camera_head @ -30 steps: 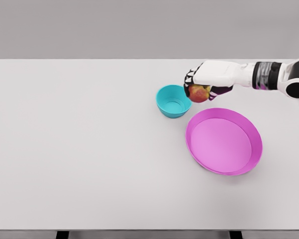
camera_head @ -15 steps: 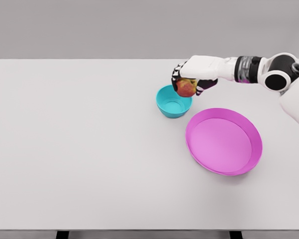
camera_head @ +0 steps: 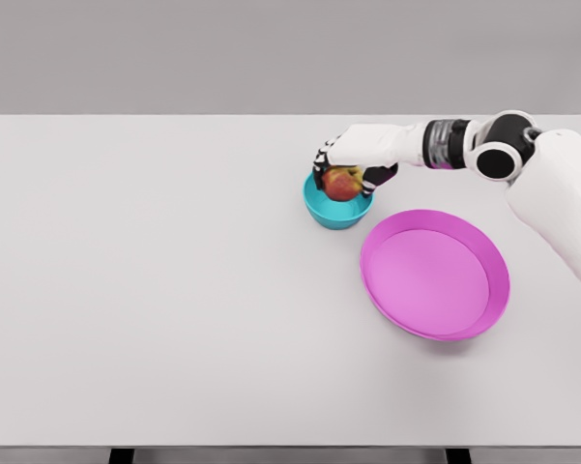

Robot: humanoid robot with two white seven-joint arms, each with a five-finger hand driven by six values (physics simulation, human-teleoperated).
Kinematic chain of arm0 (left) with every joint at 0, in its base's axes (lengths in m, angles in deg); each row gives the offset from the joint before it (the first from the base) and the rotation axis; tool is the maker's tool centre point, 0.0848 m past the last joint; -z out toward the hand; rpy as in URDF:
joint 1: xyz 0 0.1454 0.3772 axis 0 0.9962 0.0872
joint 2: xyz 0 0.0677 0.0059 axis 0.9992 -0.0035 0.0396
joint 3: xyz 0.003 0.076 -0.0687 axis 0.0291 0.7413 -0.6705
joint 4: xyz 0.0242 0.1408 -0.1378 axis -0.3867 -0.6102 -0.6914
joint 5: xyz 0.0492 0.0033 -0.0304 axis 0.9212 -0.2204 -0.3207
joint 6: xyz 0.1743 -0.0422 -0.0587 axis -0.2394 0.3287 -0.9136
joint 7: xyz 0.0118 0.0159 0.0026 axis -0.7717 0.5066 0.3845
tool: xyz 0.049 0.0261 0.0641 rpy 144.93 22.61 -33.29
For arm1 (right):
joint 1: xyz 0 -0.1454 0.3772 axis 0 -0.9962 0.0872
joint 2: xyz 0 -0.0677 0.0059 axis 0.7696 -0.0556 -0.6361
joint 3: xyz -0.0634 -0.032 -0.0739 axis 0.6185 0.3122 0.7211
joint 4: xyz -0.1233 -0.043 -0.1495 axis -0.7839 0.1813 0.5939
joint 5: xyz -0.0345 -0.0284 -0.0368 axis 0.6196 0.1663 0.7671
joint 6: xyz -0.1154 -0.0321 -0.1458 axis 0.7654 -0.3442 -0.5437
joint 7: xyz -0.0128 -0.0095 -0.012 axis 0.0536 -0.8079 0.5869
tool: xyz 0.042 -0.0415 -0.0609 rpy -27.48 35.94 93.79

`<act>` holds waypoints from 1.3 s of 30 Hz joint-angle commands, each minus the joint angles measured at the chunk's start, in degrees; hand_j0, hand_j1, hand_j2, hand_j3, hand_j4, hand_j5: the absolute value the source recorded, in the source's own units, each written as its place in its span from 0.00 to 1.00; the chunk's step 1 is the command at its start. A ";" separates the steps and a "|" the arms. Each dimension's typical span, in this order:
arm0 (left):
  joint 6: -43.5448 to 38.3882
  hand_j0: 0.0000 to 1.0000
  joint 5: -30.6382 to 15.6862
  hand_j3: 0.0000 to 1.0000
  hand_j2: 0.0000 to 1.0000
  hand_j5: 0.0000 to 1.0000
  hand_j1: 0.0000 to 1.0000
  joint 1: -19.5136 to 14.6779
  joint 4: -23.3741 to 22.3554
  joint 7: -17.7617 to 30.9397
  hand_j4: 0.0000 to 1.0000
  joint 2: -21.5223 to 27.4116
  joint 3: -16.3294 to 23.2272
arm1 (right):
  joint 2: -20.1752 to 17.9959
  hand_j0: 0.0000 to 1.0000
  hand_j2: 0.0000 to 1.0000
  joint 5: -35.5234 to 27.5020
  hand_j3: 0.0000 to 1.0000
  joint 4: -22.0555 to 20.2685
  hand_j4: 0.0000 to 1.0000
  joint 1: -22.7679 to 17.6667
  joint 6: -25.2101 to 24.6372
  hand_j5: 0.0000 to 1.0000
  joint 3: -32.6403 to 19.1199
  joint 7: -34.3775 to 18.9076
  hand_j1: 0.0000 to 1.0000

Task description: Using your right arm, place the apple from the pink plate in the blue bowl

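A red and yellow apple [camera_head: 342,183] hangs just above the opening of the blue bowl [camera_head: 334,213], right of the table's middle. My right hand [camera_head: 345,174] reaches in from the right and is shut on the apple, its dark fingers curled around it from above. The pink plate [camera_head: 435,275] lies in front and to the right of the bowl, with nothing on it. My left arm does not show.
The white table [camera_head: 155,290] stretches wide to the left and front of the bowl. My right forearm [camera_head: 435,143] runs across the far right part of the table, above the plate's back rim.
My right hand has carried the apple leftward and down, from beside the bowl's right rim to directly over the bowl's opening. The bowl and plate have stayed put.
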 commanded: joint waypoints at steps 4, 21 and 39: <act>-0.01 1.00 0.01 1.00 1.00 1.00 1.00 0.00 0.00 -0.07 1.00 0.00 0.00 | 0.19 1.00 1.00 -0.32 1.00 0.12 1.00 0.00 -0.16 1.00 0.06 0.03 1.00; -0.01 1.00 0.01 1.00 1.00 1.00 1.00 0.00 0.00 0.02 1.00 0.00 0.00 | -13.96 1.00 1.00 -6.12 1.00 -9.55 1.00 -10.81 -0.16 1.00 -21.82 -0.42 1.00; -0.01 1.00 0.01 1.00 1.00 1.00 1.00 0.00 0.00 0.02 1.00 0.00 0.00 | -4.56 1.00 1.00 -7.08 1.00 -23.70 1.00 -36.91 -0.16 1.00 -48.28 -0.42 1.00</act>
